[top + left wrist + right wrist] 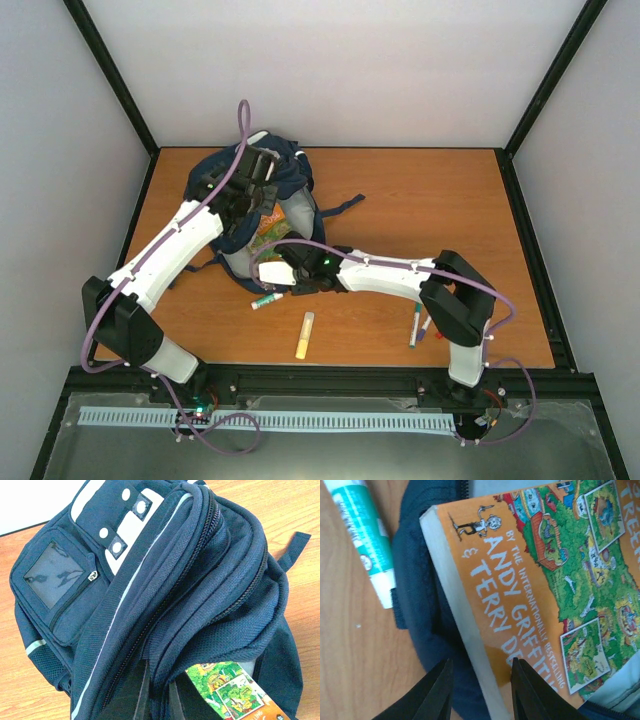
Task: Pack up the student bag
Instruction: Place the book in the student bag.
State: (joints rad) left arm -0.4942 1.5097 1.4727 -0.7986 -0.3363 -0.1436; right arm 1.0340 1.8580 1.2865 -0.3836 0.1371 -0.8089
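Observation:
The navy student bag [262, 168] lies at the back left of the table, its main compartment open toward me. My left gripper [250, 190] is shut on the upper edge of the bag's opening [165, 645] and holds it up; its fingers [132, 700] pinch the fabric fold. A book with an orange and green cover [270, 228] sticks out of the opening, also in the left wrist view [230, 687]. My right gripper [282, 274] is at the book's near end, open, its fingers [437, 692] on either side of the book's [535, 575] page edge.
A green and white tube [266, 300] lies just beside the bag's mouth, also in the right wrist view [362, 540]. A yellow stick [304, 335] lies nearer the front. Two pens [416, 328] lie by the right arm. The bag's strap [345, 204] trails right.

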